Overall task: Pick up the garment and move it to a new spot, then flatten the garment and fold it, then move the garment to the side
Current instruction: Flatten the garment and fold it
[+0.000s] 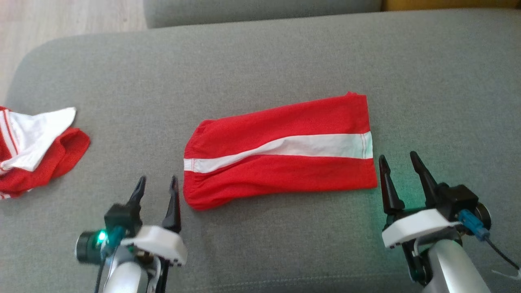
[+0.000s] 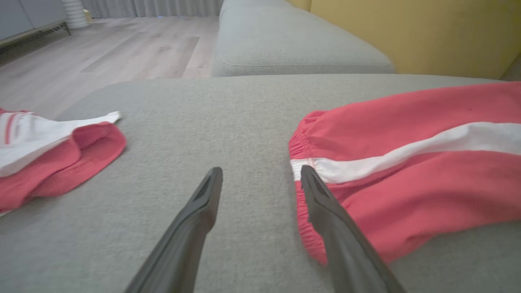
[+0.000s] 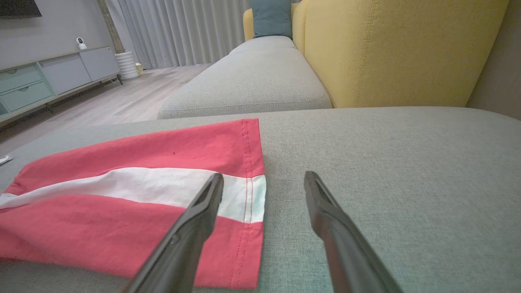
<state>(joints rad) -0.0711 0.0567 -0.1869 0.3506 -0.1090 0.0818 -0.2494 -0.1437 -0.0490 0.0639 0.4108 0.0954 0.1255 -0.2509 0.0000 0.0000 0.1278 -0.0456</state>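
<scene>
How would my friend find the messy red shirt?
Look at the big grey cushion. At its left edge lies the shirt, red and white. Unlike the flat folded shorts in the middle, it is crumpled, with a white flap on top.

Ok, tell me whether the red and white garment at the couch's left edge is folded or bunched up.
Bunched up. The garment lies in a rumpled heap, a white part flopped over red cloth, with no neat edges.

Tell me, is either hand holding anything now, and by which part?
Nothing is held. Both hands are open: the left hand is beside the gathered end of the white-striped red garment, the right hand beside its hemmed end.
</scene>
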